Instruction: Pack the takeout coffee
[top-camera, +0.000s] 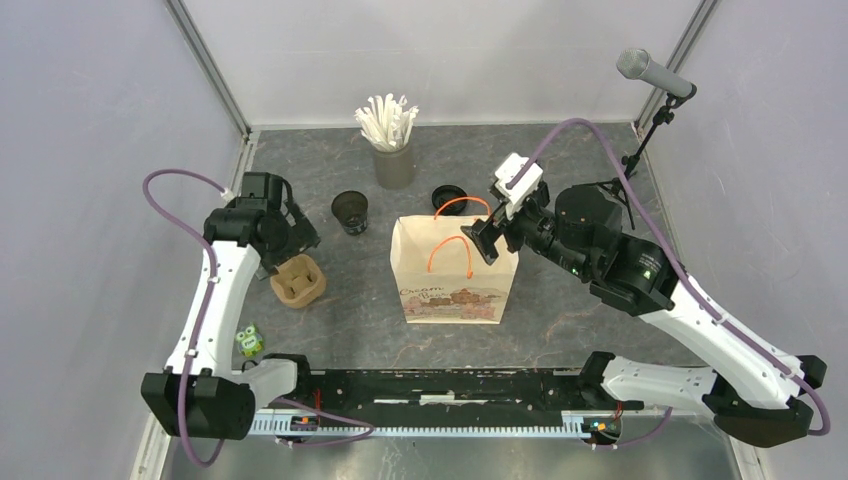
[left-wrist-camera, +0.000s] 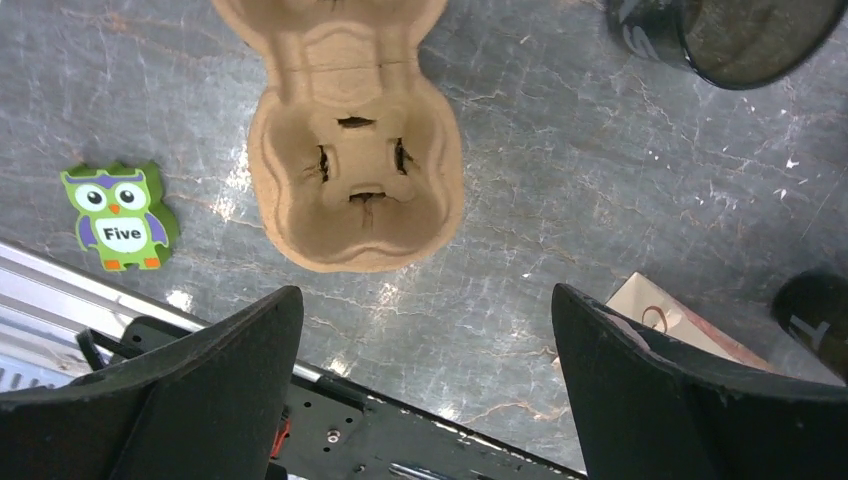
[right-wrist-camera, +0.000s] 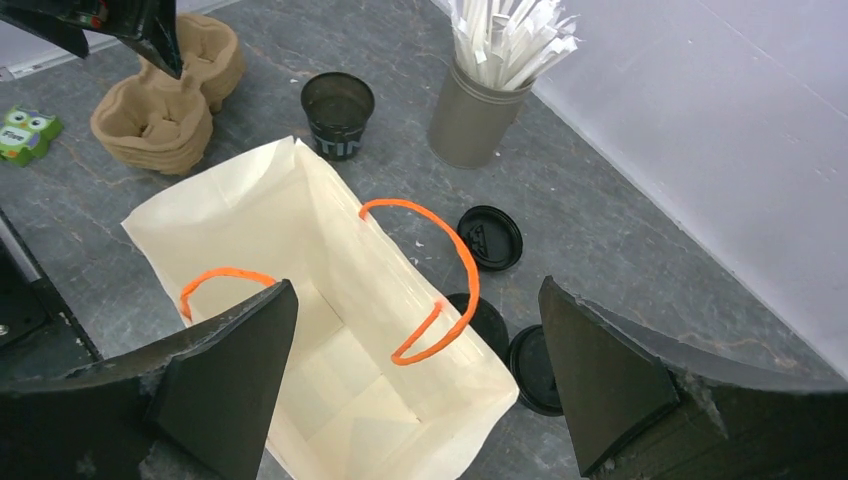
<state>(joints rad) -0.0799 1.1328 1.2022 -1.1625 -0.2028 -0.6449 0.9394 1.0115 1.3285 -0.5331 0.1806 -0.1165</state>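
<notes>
My left pincer (left-wrist-camera: 430, 385) is wide open and holds nothing. It hangs above the brown cup carrier (left-wrist-camera: 355, 180), and its fingers (left-wrist-camera: 200, 390) are not touching it. The carrier sits on the grey table (top-camera: 560, 160). In the left wrist view, an owl toy (left-wrist-camera: 118, 215) lies at 9 o'clock from the carrier, near it but not touching.

My right pincer (right-wrist-camera: 415, 300) is wide open too, with nothing in it. It hangs over the open top of the paper bag (right-wrist-camera: 300, 230). The bag stands up straight in the middle of the table, with two orange handles.

In the top view, one black cup (top-camera: 350, 212) stands at about 10 o'clock from the bag, a little way off. It stands up straight with no lid on. It is at about 1 o'clock from the carrier, and they do not touch.

Round black lids (right-wrist-camera: 490, 237) lie flat on the table at 12 o'clock from the bag, just behind it. One is partly hidden by the bag.

The grey cup of straws (top-camera: 395, 160) stands further back, at about 11 o'clock from the bag and 1 o'clock from the black cup.

In the left wrist view, a dark thing shows at the bottom right edge. I cannot tell what it is.
</notes>
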